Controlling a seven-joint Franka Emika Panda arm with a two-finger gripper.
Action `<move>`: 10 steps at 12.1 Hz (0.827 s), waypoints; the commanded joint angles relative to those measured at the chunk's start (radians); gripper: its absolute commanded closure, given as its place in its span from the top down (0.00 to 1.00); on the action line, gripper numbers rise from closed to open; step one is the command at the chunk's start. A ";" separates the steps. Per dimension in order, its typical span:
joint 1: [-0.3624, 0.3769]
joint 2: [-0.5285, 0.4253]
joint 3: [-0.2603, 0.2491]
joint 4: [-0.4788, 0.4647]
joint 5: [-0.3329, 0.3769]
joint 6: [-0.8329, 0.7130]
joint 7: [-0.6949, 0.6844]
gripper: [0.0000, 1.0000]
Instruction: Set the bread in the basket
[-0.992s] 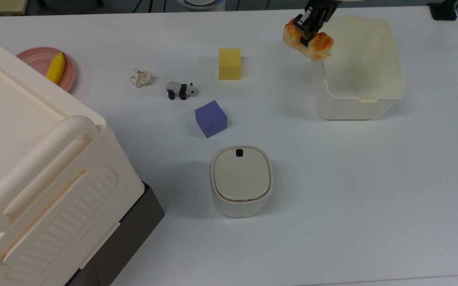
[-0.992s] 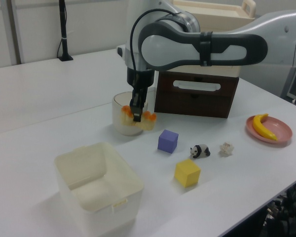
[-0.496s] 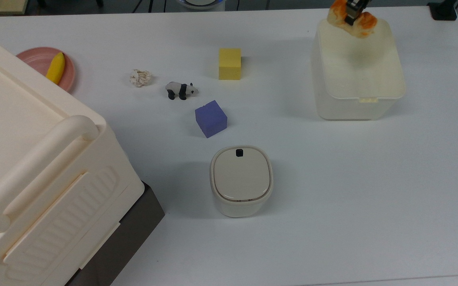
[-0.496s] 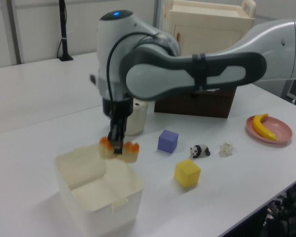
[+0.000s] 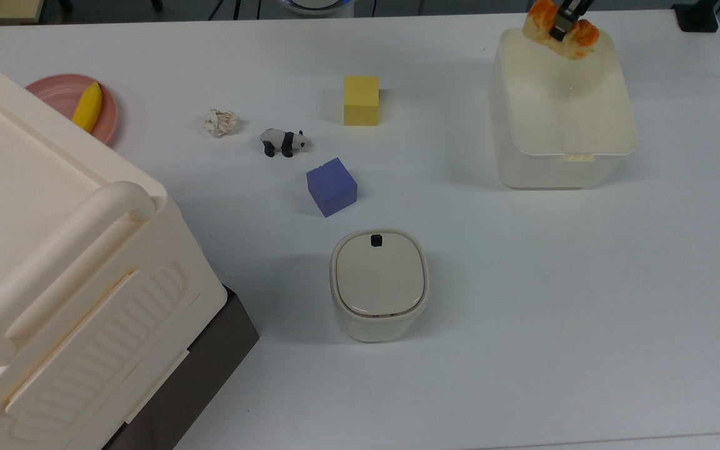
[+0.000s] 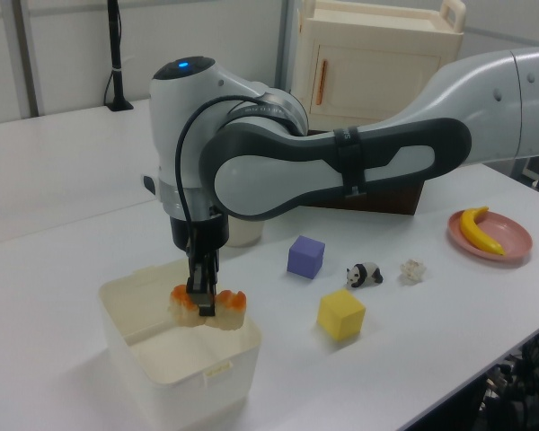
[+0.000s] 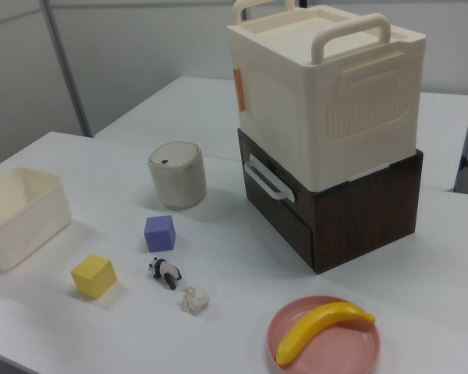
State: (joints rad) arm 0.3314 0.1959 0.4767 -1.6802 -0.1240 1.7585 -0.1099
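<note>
White and smooth, the table (image 5: 522, 300) fills almost the whole top view, and grey partition walls stand behind it in the left view and the right view. At the lower left of the top view sits a huge cream box (image 5: 54, 281) with a thick handle, on top of a dark brown wooden cabinet (image 7: 351, 210), as the right view shows.

Near the upper right of the top view stands the basket (image 5: 622, 137), a translucent cream-white tub with rounded corners and a small tab on its lower rim edge. The bread (image 5: 544, 25) hangs above the upper end of the basket. It has a glossy orange-brown lumpy top and pale cream sides. In the left view the bread (image 6: 181, 303) is at about the level of the rim, over the open inside of the basket (image 6: 229, 377), at the centre left of the frame. The gripper (image 6: 202, 301) comes down from above, and its dark fingers pinch the bread across its middle.

Toward the middle of the top view lie a yellow foam block (image 5: 360, 100), a purple cube (image 5: 331, 186), a toy panda (image 5: 284, 142) and a crumpled paper ball (image 5: 220, 122). A small lidded bin (image 5: 379, 284) with a black button stands below the cube. At the upper left, a banana (image 5: 87, 107) lies on a pink plate (image 5: 54, 94).
</note>
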 commanded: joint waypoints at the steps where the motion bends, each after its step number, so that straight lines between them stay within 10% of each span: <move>1: -0.011 -0.013 -0.006 0.005 0.001 -0.007 -0.045 1.00; 10: -0.080 -0.023 -0.018 0.010 -0.002 -0.005 -0.037 1.00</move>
State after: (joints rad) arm 0.3066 0.1954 0.4715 -1.6722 -0.1248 1.7585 -0.1305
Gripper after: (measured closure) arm 0.000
